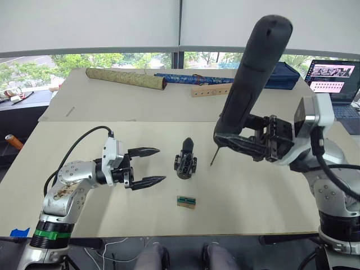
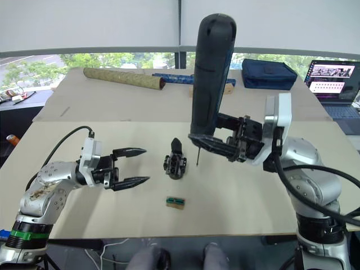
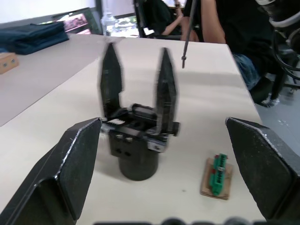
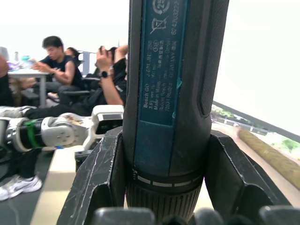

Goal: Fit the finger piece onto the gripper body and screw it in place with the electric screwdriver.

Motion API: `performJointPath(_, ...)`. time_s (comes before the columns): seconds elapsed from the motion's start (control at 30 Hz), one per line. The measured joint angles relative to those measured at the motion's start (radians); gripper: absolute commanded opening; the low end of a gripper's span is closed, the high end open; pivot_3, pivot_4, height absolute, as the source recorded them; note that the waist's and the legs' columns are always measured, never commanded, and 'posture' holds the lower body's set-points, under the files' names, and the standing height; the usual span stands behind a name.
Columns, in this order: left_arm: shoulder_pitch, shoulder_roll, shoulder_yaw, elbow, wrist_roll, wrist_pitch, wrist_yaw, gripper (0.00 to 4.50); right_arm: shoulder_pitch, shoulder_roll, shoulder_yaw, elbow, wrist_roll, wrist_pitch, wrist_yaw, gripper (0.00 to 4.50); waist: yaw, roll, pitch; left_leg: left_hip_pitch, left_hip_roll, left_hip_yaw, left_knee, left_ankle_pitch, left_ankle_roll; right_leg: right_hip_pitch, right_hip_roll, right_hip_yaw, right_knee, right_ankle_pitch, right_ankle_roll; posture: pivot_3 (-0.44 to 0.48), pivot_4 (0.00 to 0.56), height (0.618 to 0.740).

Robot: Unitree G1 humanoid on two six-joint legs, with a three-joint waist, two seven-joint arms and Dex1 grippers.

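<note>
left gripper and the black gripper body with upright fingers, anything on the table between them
Nothing: bare tan tabletop separates the open left gripper from the black gripper body, as the left eye view shows. The small green-and-brown block lies nearer the front edge, off that line.

Fist-sized black mechanical gripper body (image 1: pixel 185 160) with round base: upright on the tabletop, near its middle, well back from the front edge. Two black pointed tapering fingers raised side by side from its top in the left wrist view; either may be the flat black plastic finger piece (image 3: pixel 166 89), cannot tell which. Thick dark blue-black cylindrical electric screwdriver (image 2: pixel 212 79): clamped near-upright, thin metal bit (image 1: pixel 214 156) pointing down, tip just right of the gripper body, above the surface.
</note>
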Motion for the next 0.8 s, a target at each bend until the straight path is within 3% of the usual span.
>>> performJointPath(0.27,-0.052,-0.001,-0.001,0.123,0.052,-0.037,-0.013,4.50,-0.094,0.057,0.016,0.145,-0.074,-0.030,0.048,1.93,-0.001,0.000,0.000,-0.001,0.000,0.000,0.000,0.001,-0.001,-0.001,0.001,0.000,0.001,0.000,0.000,0.000,0.150,0.740)
performJointPath(0.8,-0.115,-0.068,-0.074,0.306,0.181,-0.189,-0.076,4.50,-0.198,0.201,0.103,0.191,-0.115,-0.030,0.066,1.93,-0.002,0.000,0.000,-0.003,0.000,0.001,0.000,0.001,-0.001,-0.001,0.001,-0.002,0.002,0.000,0.001,0.000,0.150,0.740)
